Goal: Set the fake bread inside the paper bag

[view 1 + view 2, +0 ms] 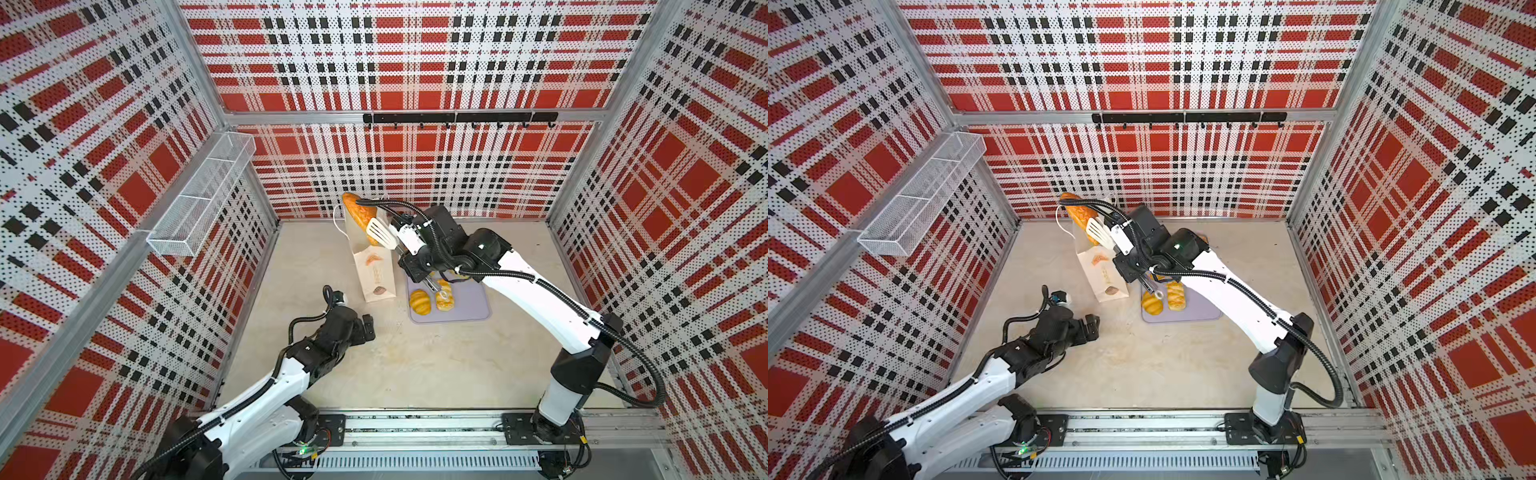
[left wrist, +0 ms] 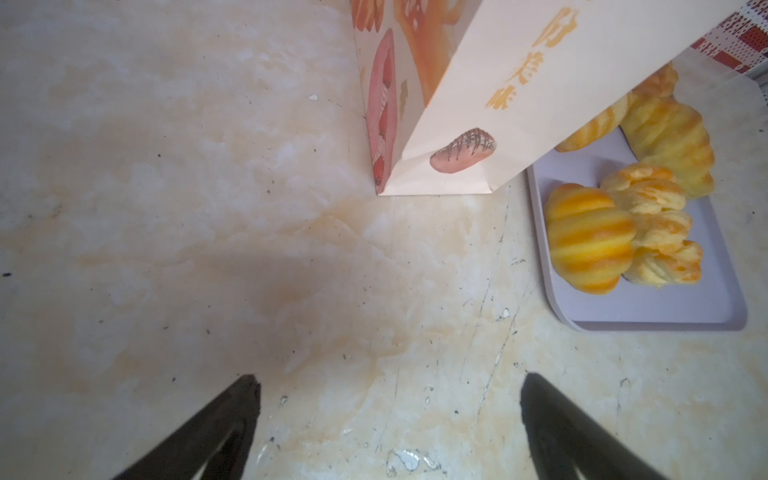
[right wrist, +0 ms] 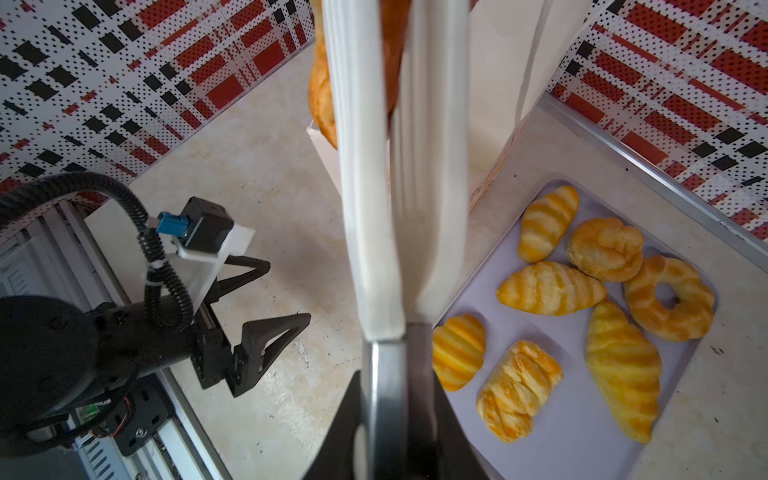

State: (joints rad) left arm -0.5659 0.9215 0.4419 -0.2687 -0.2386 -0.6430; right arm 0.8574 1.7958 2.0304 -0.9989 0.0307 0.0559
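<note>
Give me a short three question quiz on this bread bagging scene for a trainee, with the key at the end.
1. True or false: the left gripper is open and holds nothing.
2. The right gripper is shut on white tongs. What do the tongs clamp? A) a ring doughnut B) a brown loaf, up by the mouth of the paper bag C) the bag's cord
3. How many pastries lie on the tray?
Key: 1 true; 2 B; 3 seven.
</note>
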